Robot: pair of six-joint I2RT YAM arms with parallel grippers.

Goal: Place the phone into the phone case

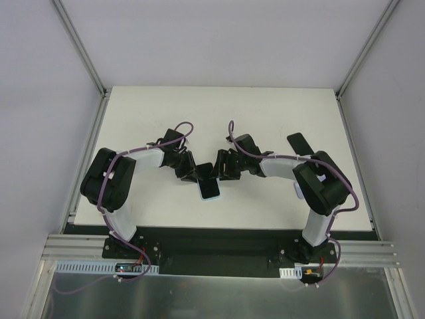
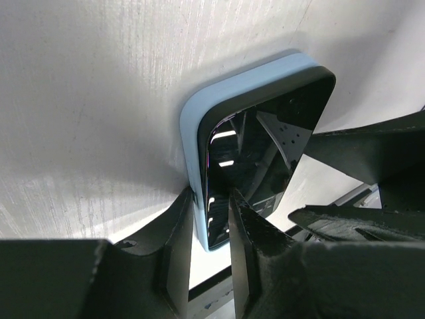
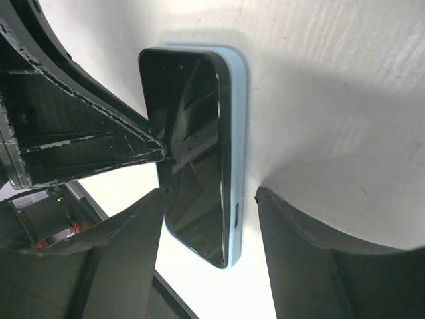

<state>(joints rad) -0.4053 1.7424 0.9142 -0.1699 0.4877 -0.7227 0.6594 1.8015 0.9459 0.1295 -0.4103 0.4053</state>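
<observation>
Phone (image 1: 209,188) lies glass-up in the pale blue phone case (image 2: 189,119) on the white desk (image 1: 265,113), centre of top view. Left hand (image 2: 209,196) nearly closed, nipping the case rim; right hand (image 3: 211,191) open, straddling the long edges. Likely light, stiff; glossy glass slick and fragile, matte case grippier, so grip by edges.

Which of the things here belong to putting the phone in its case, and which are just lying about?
For the job:
phone
blue case
left gripper
right gripper

Lying about:
black object, flat, towards the far right, too small to name
</observation>
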